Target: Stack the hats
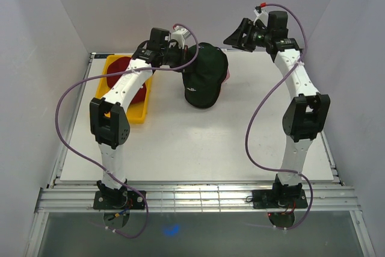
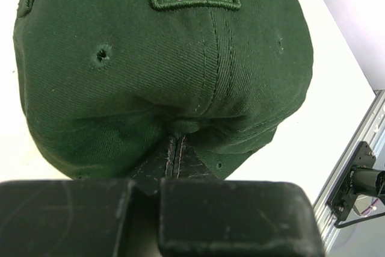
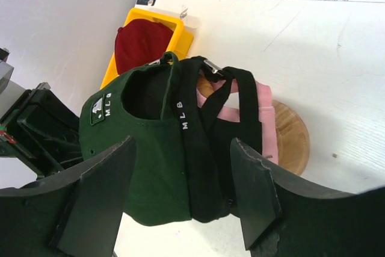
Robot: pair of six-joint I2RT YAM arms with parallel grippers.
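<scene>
The left gripper [image 1: 185, 63] grasps the green hat [image 1: 204, 76] over the black hat [image 3: 204, 148]; next it must release gently. The right gripper [image 1: 240, 34] hangs with jaws apart.

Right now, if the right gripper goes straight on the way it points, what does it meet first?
Most likely the dark green hat or the black hat beside it: both show between the open jaws of the right gripper. Which one comes first I cannot tell, as depth is unclear.
</scene>
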